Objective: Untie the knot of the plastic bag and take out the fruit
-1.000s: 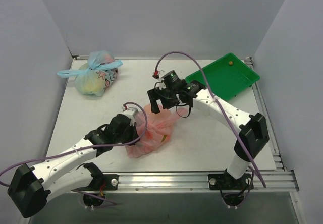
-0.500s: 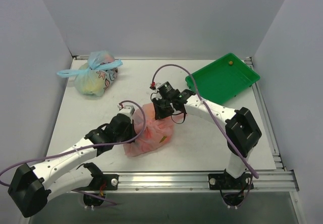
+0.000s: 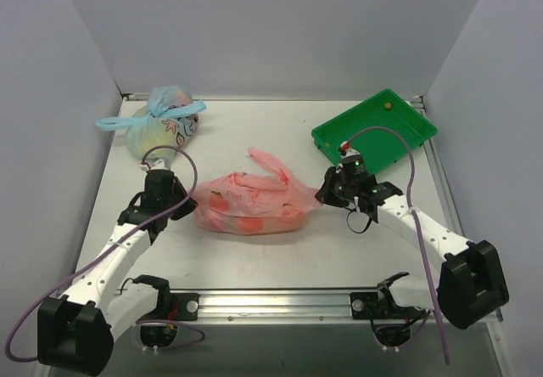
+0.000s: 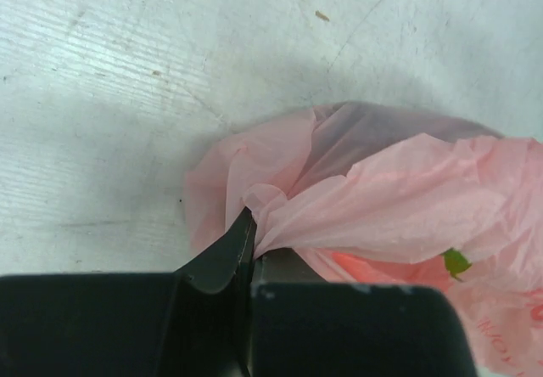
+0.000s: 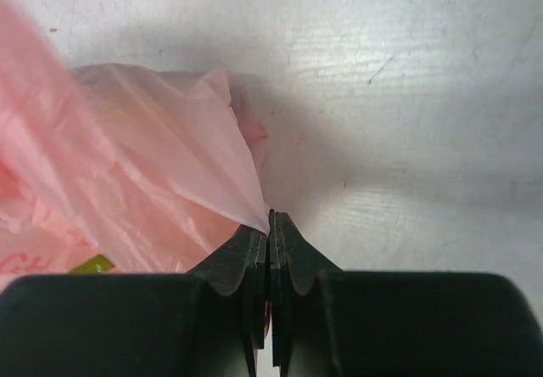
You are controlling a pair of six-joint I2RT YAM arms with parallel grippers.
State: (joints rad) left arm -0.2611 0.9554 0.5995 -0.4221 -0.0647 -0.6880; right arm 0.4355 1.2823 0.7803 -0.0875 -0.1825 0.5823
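Both arms have swung wide, left gripper [image 3: 185,206] and right gripper [image 3: 325,195] each pinching a pink edge, stretching the plastic bag [image 3: 250,200] flat mid-table, no knot visible, fruit [image 3: 254,222] still inside.

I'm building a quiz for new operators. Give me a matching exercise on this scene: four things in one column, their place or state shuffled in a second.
1 plastic bag
2 green tray
3 blue-tied bag
4 right gripper

A far left
B far right
C middle, stretched sideways
D shut on pink film

Pairs: 1-C, 2-B, 3-A, 4-D
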